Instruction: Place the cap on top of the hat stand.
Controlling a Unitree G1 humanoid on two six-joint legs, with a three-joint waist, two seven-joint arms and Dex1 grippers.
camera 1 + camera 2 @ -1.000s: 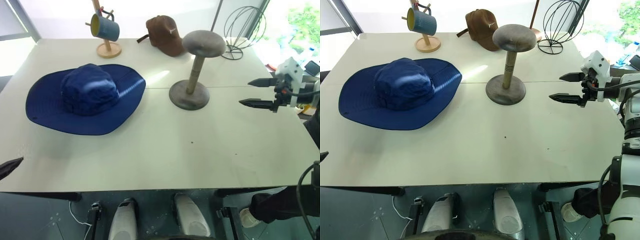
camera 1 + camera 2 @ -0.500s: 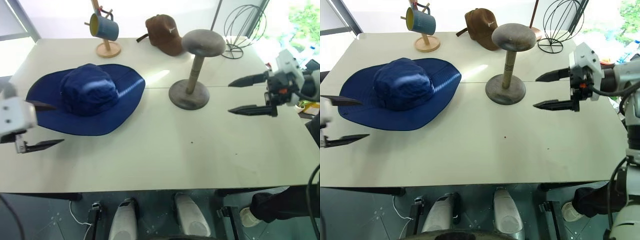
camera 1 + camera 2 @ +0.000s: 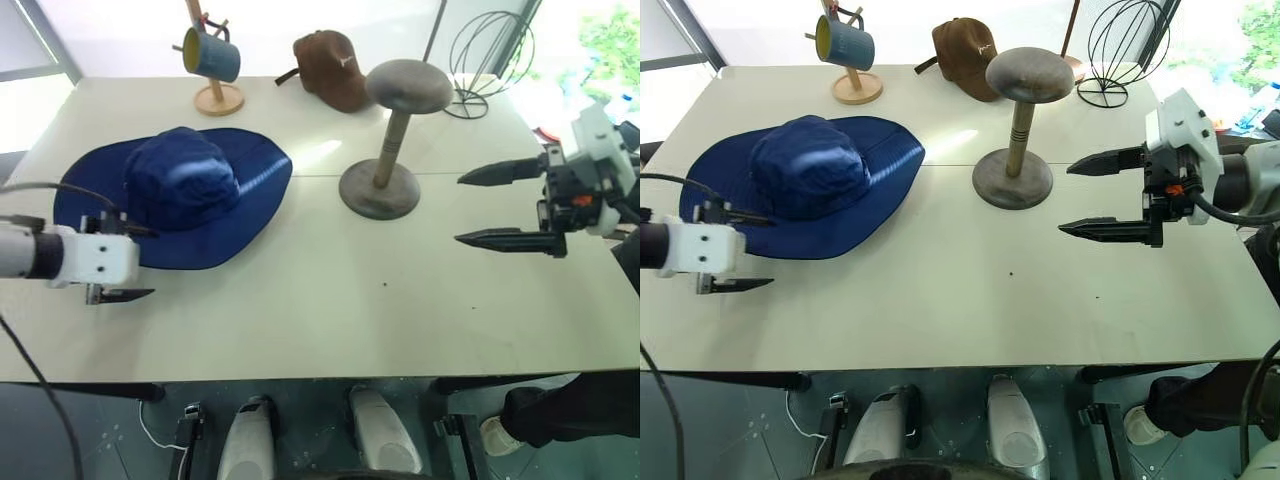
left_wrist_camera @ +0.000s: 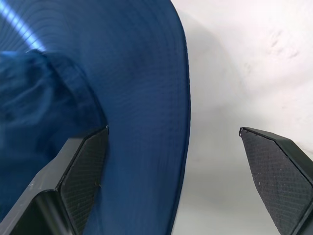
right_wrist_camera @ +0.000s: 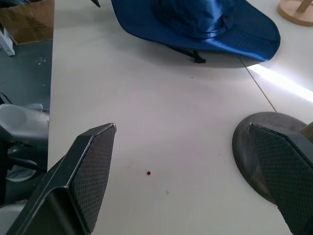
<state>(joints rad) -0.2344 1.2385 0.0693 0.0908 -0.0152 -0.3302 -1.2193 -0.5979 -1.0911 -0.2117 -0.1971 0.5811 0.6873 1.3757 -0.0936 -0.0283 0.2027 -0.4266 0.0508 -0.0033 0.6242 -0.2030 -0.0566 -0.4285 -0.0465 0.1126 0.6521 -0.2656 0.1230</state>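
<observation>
- Left gripper: fingers spread wide, empty, straddling the near brim edge of the cap.
- Right gripper: wide apart, empty; hat stand just beyond its tips.
- Brown cap: small logo, unreadable.

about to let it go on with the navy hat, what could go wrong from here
1. The left pincer straddles only the floppy brim edge of the cap; a grip there may let the crown sag or the brim slip out.
2. The hat stand has a thin post on a small base, so a dragged brim or the open right pincer beside it could tip it.
3. The chin cord might snag.
</observation>
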